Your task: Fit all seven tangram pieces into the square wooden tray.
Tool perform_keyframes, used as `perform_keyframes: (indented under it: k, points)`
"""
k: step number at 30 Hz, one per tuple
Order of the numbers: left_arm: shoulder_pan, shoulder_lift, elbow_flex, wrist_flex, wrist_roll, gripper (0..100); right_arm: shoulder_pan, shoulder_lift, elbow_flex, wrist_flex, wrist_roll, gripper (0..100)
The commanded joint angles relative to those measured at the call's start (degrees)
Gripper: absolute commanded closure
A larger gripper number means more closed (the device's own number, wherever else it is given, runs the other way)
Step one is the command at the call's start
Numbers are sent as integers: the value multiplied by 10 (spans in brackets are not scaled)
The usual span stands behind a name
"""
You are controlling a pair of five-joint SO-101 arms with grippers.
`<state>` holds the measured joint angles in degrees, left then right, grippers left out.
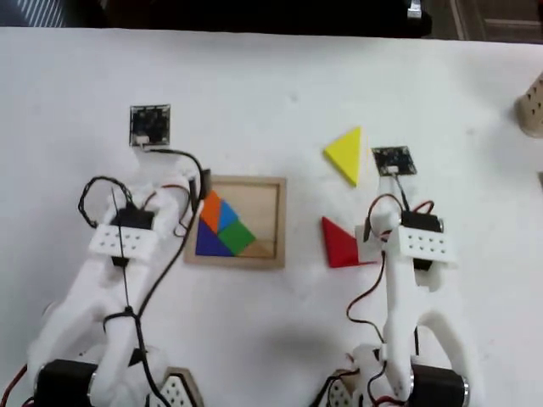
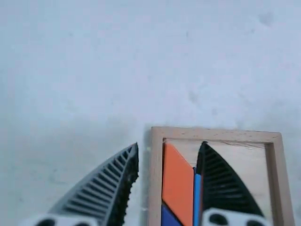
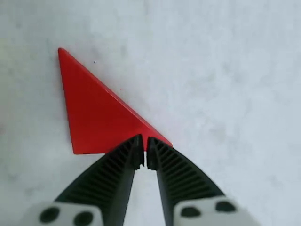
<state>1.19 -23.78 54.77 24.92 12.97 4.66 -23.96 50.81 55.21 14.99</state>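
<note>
White desk [image 1: 280,76]. Central tray [image 1: 281,222] holds orange piece [image 1: 210,208], blue piece [image 1: 212,243], green piece [image 1: 240,235] in its left half. Yellow triangle [image 1: 345,153] well right of tray. Red triangle [image 1: 338,244] against right arm [image 1: 420,242]. Left arm [image 1: 123,242] at tray's left edge.

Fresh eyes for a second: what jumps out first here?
The wooden tray, centre of the high view, holds orange, blue and green pieces in its left half. The red triangle and yellow triangle lie outside, to its right, the right gripper with jaws shut at the red one's corner.
</note>
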Motion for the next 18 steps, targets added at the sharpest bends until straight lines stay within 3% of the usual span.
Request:
perform_keyframes:
  k: [1, 5, 8, 13, 18]
  points:
    - [-3, 22, -52, -3, 7, 818, 3, -19, -43, 10, -21, 949]
    - [-3, 87, -93, -4, 4, 935, -15, -19, -62, 24, -21, 868]
    - [-7, 117, -114, -4, 3, 972, -43, -18, -61, 26, -8, 864]
    - [-7, 121, -115, -3, 3, 883, -110, 0, -61, 73, 142, 853]
    - [-8, 125, -114, -3, 3, 784, -123, 87, -74, 77, 239, 718]
